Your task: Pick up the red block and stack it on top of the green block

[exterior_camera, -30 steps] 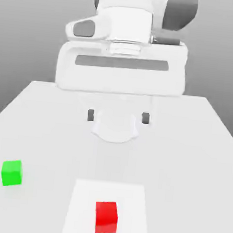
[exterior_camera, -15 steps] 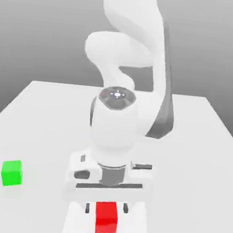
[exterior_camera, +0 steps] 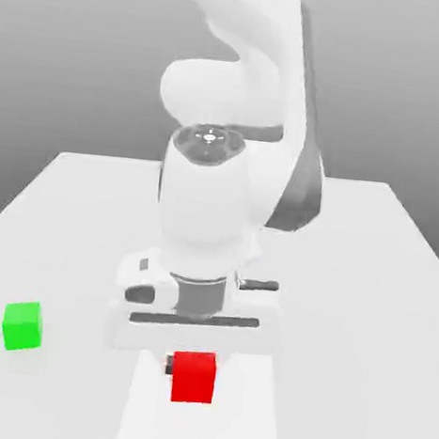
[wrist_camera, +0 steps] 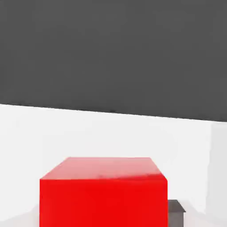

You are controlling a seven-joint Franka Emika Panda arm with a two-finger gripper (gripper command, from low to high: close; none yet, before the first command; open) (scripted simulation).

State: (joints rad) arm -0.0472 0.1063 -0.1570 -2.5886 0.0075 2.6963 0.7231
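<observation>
Gripper [exterior_camera: 191, 368] closed around the red block [exterior_camera: 193, 378], up over the white patch [exterior_camera: 205, 430] at the table's [exterior_camera: 360, 369] near edge. An off-centre release could topple it from the green block [exterior_camera: 22, 326].

Green block [exterior_camera: 22, 325]: stood clear above and on its visible sides | Gap to red block [exterior_camera: 193, 378]: bare table [exterior_camera: 76, 379] and flat mat [exterior_camera: 241, 424], nothing upright between | Low path: nothing barred it

No readable text, labels, numbers or signs anywhere.
</observation>
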